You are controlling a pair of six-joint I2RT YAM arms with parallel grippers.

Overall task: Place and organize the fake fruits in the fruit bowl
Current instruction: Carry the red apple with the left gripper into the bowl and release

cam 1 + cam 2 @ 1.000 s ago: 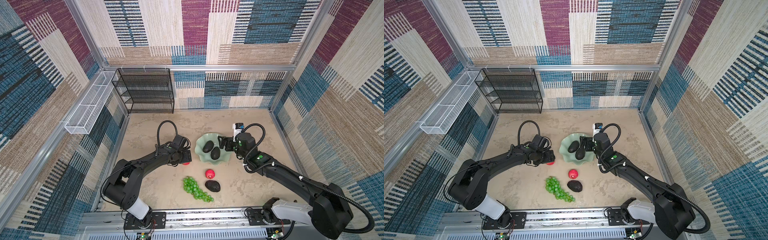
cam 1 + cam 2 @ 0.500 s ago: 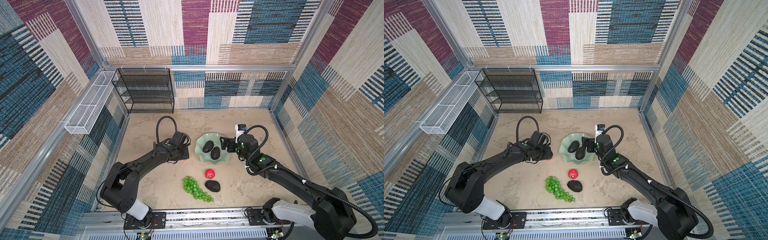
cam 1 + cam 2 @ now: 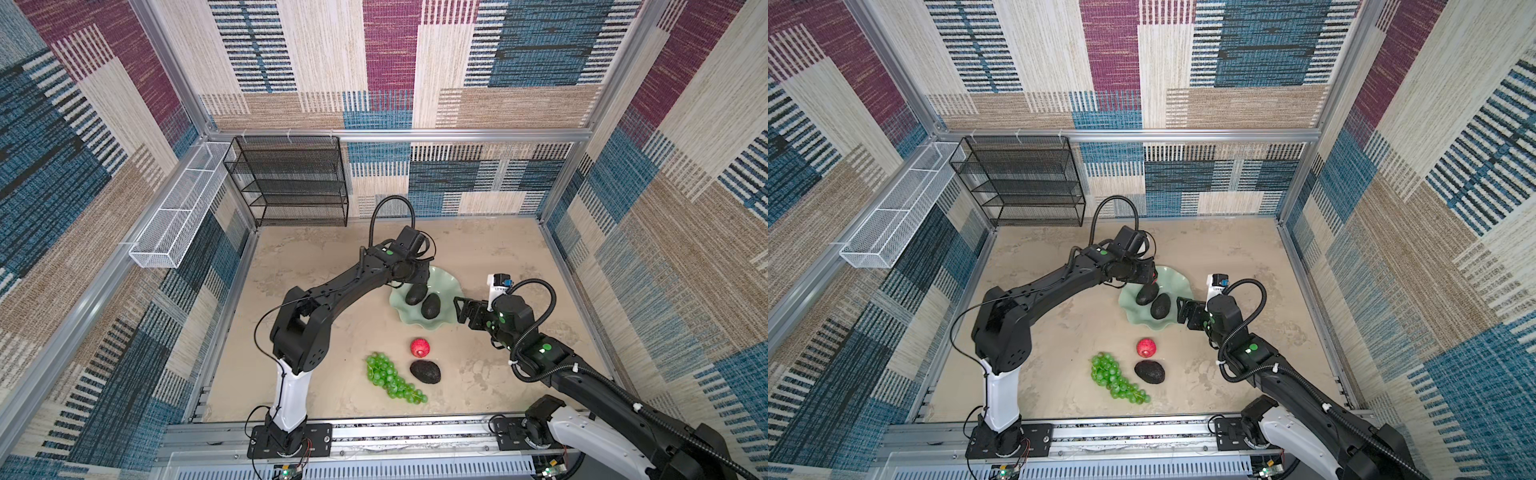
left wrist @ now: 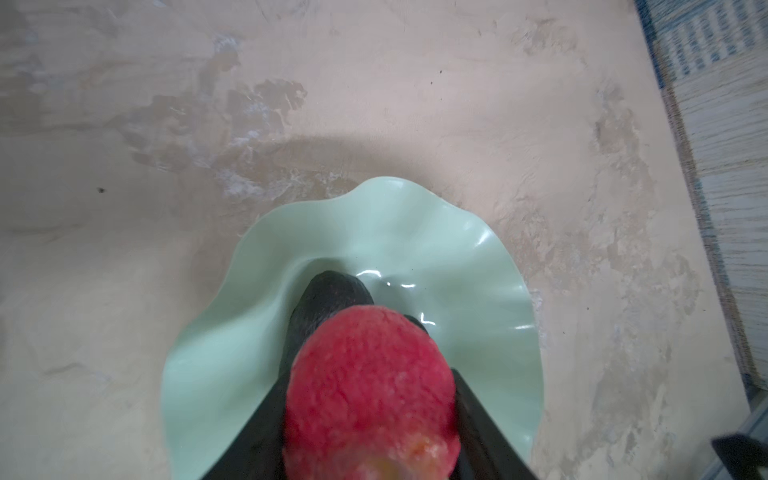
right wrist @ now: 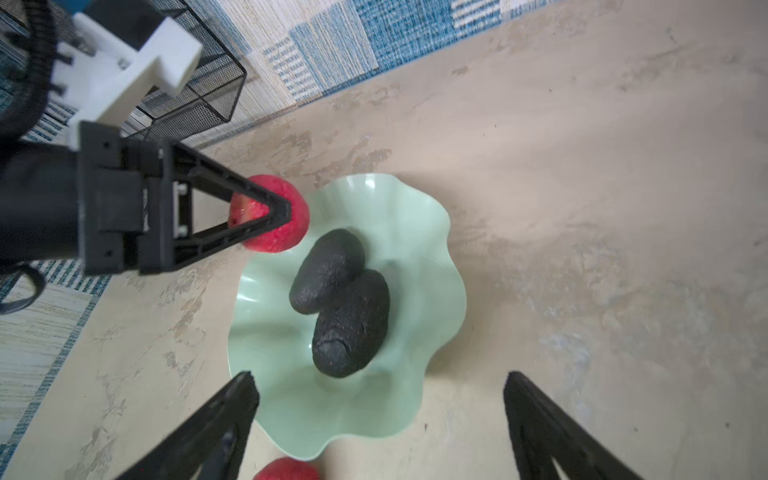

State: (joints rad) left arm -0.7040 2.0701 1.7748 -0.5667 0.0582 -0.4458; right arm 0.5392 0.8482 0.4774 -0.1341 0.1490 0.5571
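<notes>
Held red apple [image 4: 370, 395] mostly hidden behind left gripper [image 5: 278, 214] in both top views. Gripper clamps it at edge of fruit bowl [image 5: 415, 232], left arm stretched fwd. Two avocados [image 5: 353, 324] touch inside bowl. Right gripper [image 5: 382, 380] spread wide, holding nothing, by bowl's opposite side. Second apple [image 3: 419, 347], grapes [image 3: 392, 376], third avocado [image 3: 425, 371] on table [image 3: 316, 291].

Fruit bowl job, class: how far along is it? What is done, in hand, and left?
Done: two avocados lie in the fruit bowl. In hand: the left gripper is shut on a red apple at the bowl's rim, not yet released. Left: the second apple, the third avocado and the grapes lie on the table. The right gripper is open and empty beside the bowl.
</notes>
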